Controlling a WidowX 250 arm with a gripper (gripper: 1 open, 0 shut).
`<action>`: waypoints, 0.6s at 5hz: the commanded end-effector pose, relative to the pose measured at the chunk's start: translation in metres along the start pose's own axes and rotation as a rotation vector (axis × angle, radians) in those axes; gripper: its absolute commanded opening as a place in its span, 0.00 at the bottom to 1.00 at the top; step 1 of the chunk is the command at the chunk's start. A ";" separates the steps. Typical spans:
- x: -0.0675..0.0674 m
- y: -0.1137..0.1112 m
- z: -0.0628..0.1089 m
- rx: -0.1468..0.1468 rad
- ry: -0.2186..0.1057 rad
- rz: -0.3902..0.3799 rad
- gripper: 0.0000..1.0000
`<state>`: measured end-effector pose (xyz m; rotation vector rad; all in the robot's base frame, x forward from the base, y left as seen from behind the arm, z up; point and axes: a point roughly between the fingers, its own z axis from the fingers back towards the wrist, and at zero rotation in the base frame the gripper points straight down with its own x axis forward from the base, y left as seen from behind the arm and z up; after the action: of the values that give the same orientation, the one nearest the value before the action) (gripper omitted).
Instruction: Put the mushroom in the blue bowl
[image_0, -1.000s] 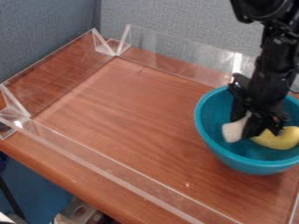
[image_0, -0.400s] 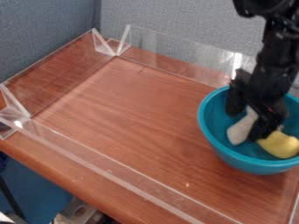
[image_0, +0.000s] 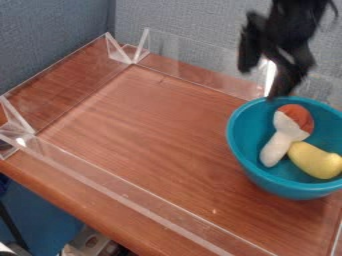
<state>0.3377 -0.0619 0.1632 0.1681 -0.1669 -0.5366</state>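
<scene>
Inside blue bowl (image_0: 243, 166), mushroom (image_0: 279, 139) lies by banana (image_0: 315, 160); tool (image_0: 278, 78) above, fingers apart. Low sideways sweep could snag near rim, tipping bowl.

Teal-blue bowl (image_0: 243, 155), mushroom (image_0: 282, 137) red-brown capped and cream-white stemmed, yellow banana (image_0: 315, 161), reddish-brown wood-grained tabletop (image_0: 140, 130).

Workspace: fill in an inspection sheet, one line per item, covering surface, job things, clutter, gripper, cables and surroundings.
Surface: brown wooden tabletop, clear plastic barriers along its edges.
Job things: mushroom lies inside the blue bowl, red-brown cap toward the back.
Clutter: yellow toy shares the bowl, beside the mushroom's stem.
Gripper: black gripper open above the bowl, blurred, holding nothing.
Cables: dark cable at lower left, off the table.
Surroundings: grey-blue partition walls behind.
</scene>
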 end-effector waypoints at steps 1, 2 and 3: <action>-0.023 0.017 0.021 0.012 -0.077 0.018 1.00; -0.034 0.013 0.012 -0.029 -0.112 -0.028 0.00; -0.033 0.022 0.017 -0.051 -0.137 -0.028 1.00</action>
<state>0.3125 -0.0285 0.1546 0.0683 -0.2026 -0.5786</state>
